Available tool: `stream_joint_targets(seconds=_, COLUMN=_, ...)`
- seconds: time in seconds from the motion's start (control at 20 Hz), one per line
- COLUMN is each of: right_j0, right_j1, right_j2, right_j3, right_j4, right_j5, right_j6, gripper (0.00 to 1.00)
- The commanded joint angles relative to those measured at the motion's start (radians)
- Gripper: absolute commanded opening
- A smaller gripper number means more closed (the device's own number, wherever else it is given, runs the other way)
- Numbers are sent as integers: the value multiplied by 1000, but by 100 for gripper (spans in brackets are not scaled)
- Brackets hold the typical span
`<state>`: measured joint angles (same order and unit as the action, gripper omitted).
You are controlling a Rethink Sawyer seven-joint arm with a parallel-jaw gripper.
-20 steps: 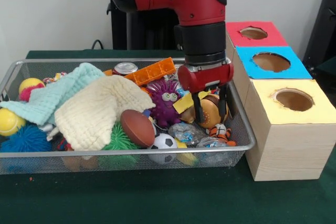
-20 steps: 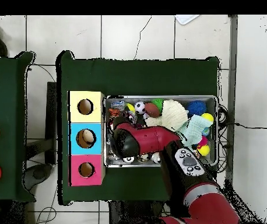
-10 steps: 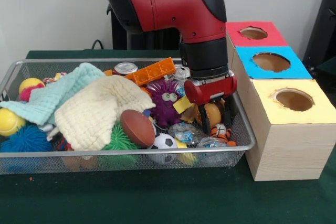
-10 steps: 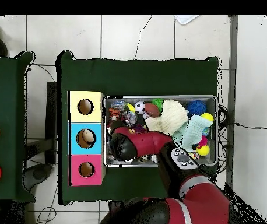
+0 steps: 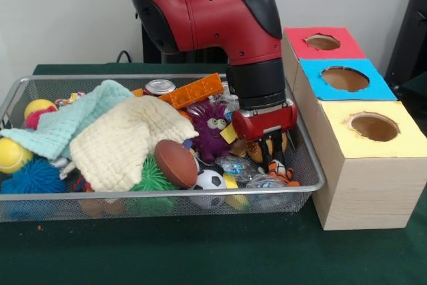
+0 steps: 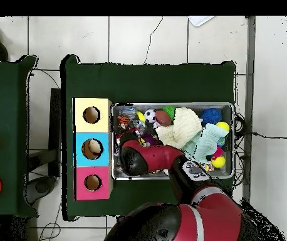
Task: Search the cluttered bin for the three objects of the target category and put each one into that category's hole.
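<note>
The wire mesh bin (image 5: 167,195) is full of toys; it also shows in the overhead view (image 6: 230,141). My gripper (image 5: 272,155) is down in the bin's right end, at an orange striped tiger toy. I cannot tell whether the gripper grips it. In the overhead view my arm (image 6: 140,159) covers the gripper. In the front view an orange-tan burger toy shows behind the gripper. The red-topped hole (image 5: 322,42) is the farthest on the wooden box, and it also shows in the overhead view (image 6: 93,182).
A purple monster toy (image 5: 211,128), a brown football (image 5: 175,162), a small soccer ball (image 5: 209,179) and an orange brick (image 5: 193,90) lie near the gripper. A cream cloth (image 5: 127,141) covers the bin's middle. The blue-topped hole (image 5: 344,79) and yellow-topped hole (image 5: 373,127) are on the same box.
My gripper has come down from above the toys into the bin's right end, at the orange striped tiger toy. The arm has bent lower over the bin.
</note>
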<state>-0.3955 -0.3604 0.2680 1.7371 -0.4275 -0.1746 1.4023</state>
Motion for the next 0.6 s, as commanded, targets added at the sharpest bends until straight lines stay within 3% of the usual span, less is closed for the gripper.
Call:
stream_joint_targets(seconds=0.05, right_j0=30, right_j1=73, right_j2=-30, right_j3=-40, right_j4=10, right_j5=53, right_j6=147, gripper=0)
stream_joint_targets(seconds=0.2, right_j0=21, right_j1=-34, right_j2=-18, right_j3=32, right_j4=44, right_j5=144, right_j6=158, gripper=0)
stream_joint_targets(seconds=0.3, right_j0=20, right_j1=-182, right_j2=-8, right_j3=112, right_j4=87, right_j5=284, right_j6=151, gripper=0)
stream_joint_targets(seconds=0.4, right_j0=47, right_j1=-323, right_j2=-30, right_j3=151, right_j4=152, right_j5=513, right_j6=110, gripper=0)
stream_joint_targets(seconds=0.5, right_j0=100, right_j1=-424, right_j2=-86, right_j3=129, right_j4=199, right_j5=761, right_j6=63, gripper=0)
stream_joint_targets(seconds=0.6, right_j0=126, right_j1=-477, right_j2=-107, right_j3=97, right_j4=205, right_j5=899, right_j6=40, gripper=0)
